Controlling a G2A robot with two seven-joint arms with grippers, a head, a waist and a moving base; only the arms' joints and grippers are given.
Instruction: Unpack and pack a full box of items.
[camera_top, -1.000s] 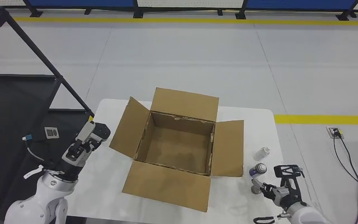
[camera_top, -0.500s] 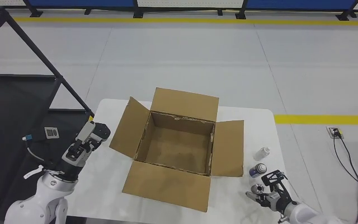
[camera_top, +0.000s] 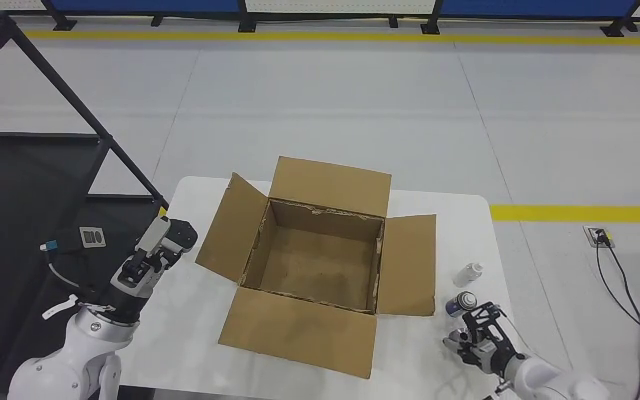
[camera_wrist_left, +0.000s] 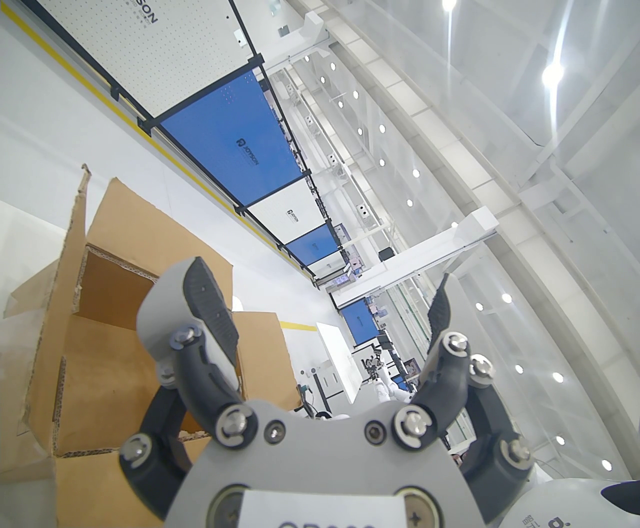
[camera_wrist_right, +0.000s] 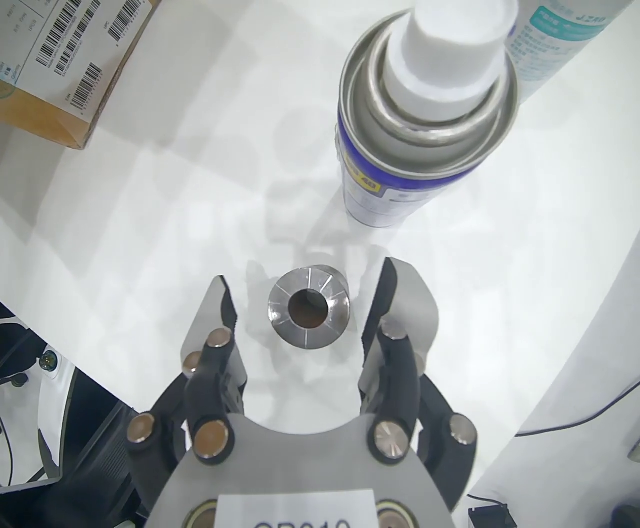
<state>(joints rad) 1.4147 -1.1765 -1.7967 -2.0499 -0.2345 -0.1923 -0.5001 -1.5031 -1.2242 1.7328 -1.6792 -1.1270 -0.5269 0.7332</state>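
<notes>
Top view: box (camera_top: 315, 265) open, flaps out, at mid-table (camera_top: 200, 330). Left gripper (camera_top: 165, 240) sits left of the box, over the table's left part. Right gripper (camera_top: 480, 335) is at the near right corner, just near of the can (camera_top: 461, 303). Bottle (camera_top: 469, 273) stands just beyond the can.

Left wrist view: left gripper (camera_wrist_left: 320, 280) fingers apart, aimed upward, box flap beside it.

Right wrist view: right gripper (camera_wrist_right: 307, 285) fingers apart, straddling an upright metal cylinder (camera_wrist_right: 308, 320) on the table. A gap shows on each side, so apparently no contact. The can is just beyond the cylinder.
</notes>
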